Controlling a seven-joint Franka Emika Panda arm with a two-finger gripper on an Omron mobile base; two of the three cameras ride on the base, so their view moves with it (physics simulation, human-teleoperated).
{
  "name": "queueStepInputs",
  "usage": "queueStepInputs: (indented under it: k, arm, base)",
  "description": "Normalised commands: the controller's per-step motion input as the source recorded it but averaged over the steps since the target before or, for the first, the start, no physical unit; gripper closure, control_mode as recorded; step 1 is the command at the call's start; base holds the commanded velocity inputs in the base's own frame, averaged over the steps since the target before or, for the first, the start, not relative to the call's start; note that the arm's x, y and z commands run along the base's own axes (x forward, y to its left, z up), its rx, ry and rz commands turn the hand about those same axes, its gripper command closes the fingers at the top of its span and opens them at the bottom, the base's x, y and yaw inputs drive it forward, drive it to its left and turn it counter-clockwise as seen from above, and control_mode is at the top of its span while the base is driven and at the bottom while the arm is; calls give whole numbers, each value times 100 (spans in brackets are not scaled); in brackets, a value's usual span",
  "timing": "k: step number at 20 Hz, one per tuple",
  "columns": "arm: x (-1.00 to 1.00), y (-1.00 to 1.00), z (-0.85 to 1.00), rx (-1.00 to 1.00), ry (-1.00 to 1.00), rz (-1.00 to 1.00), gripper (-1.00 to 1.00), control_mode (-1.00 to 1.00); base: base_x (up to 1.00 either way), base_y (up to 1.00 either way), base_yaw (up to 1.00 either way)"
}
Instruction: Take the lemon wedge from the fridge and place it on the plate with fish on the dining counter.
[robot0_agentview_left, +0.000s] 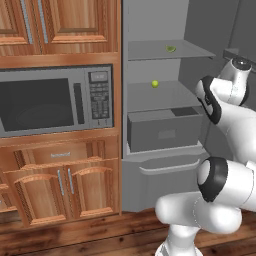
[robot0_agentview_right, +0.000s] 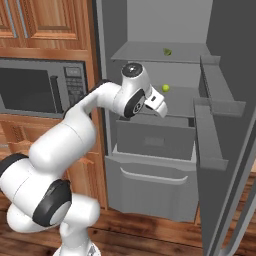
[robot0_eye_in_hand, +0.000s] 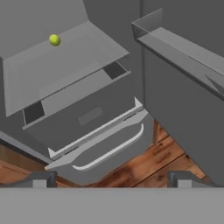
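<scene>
i see a kitchen wall of wood cabinets (robot0_agentview_left: 60, 185) over a wood plank floor (robot0_agentview_left: 75, 235), with a steel microwave (robot0_agentview_left: 55, 100) built into the cabinets on the left. to its right stands the fridge (robot0_agentview_left: 160, 165), tall and grey, its door (robot0_agentview_right: 225, 150) swung open to the right with shelf bins along the inside. inside are two grey shelves, one above the other, then a grey drawer (robot0_agentview_right: 155, 140), and a lower compartment with a curved light handle (robot0_agentview_right: 152, 176). my white arm reaches up in front of the open fridge, and the gripper (robot0_eye_in_hand: 112, 179) hangs above the drawer front, fingers spread wide with nothing between them. a small round yellow-green ball (robot0_agentview_left: 155, 84) sits on the lower shelf, toward the back. the lemon wedge (robot0_agentview_left: 171, 49) lies on the upper shelf, about midway back and near the middle, well apart from the gripper.
</scene>
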Motion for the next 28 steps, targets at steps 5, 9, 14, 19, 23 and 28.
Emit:
queueStepInputs:
  k: [5, 9, 14, 19, 23, 28]
  arm:
    - [0, -21, 0, 0, 0, 0, -100, 100]
    - [0, 0, 0, 0, 0, 0, -100, 100]
    - [0, 0, 0, 0, 0, 0, -100, 100]
    - [0, 0, 0, 0, 0, 0, -100, 100]
    - [0, 0, 0, 0, 0, 0, -100, 100]
    - [0, 0, 0, 0, 0, 0, -100, 100]
  base:
    - [2, -10, 0]
    - [55, -16, -4]
    - [89, -12, -11]
    - [90, -4, -4]
    - [74, -8, -1]
    - [23, -25, 0]
